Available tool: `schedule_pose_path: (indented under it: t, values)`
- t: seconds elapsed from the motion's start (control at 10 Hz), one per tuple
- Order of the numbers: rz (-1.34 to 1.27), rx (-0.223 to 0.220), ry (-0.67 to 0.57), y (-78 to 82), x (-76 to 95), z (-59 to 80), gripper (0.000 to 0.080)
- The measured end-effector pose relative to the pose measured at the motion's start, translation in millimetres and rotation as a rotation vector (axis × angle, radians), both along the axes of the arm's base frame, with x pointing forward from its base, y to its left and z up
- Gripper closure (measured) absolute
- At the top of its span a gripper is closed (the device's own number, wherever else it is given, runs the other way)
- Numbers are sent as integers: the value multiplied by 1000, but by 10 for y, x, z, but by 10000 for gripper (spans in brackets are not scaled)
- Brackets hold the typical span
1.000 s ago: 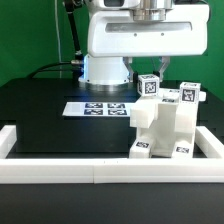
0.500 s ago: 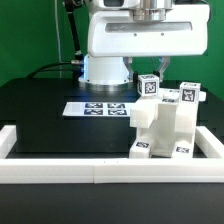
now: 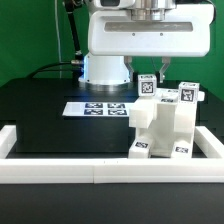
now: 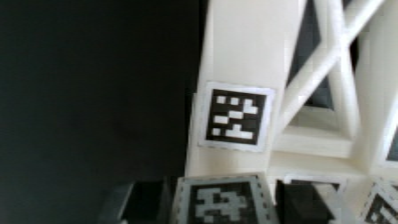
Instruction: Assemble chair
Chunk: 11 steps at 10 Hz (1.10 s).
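- The chair (image 3: 160, 128), a blocky white assembly with black-and-white tags, stood on the black table (image 3: 50, 110) just inside the white border rail (image 3: 100, 168).
- 2 tagged posts rose from its top.
- The gripper (image 3: 153, 68) came down from the white arm (image 3: 135, 35) onto the post (image 3: 147, 86) toward the exterior view's left, fingers closed on it.
- The marker board (image 3: 98, 107) lay flat beside the chair.

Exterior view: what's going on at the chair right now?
The arm stands over the mostly built white chair, which sits on the black table against the white border rail. Its gripper reaches down to the tagged post at the top of the chair, jaws shut; what they pinch is hard to see. The marker board lies behind.
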<state>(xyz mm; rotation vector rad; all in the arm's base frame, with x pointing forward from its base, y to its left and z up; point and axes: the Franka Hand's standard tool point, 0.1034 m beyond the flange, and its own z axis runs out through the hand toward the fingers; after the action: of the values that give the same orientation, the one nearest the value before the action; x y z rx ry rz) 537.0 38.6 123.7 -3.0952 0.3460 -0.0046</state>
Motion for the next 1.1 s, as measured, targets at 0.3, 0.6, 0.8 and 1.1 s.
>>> schedule_pose_path:
  t: [0.3, 0.6, 0.8, 1.1]
  values:
    - [-205, 4, 5, 18, -1, 0, 511]
    - [-405, 14, 12, 44, -1, 1, 511]
    - [-524, 19, 17, 57, -2, 1, 511]
    - [-748, 34, 27, 90, 1, 3, 511]
